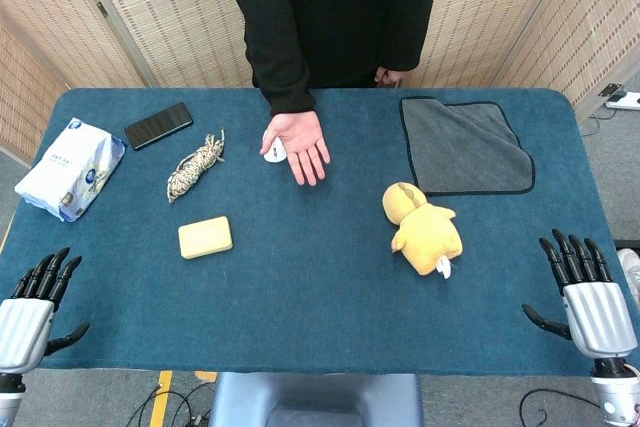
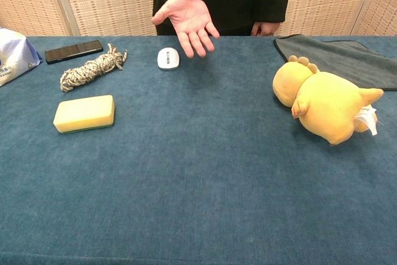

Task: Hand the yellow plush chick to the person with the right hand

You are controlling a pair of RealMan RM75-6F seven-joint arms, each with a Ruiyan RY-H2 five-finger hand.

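The yellow plush chick lies on its side on the blue table, right of the middle; the chest view shows the chick at the right with a white tag. The person's open palm is held out over the far middle of the table, and the palm faces up. My right hand hovers open at the near right edge, well apart from the chick. My left hand is open at the near left edge. Neither hand appears in the chest view.
A grey cloth lies beyond the chick. A white mouse sits under the person's palm. A rope bundle, yellow sponge, black phone and white wipes pack occupy the left half.
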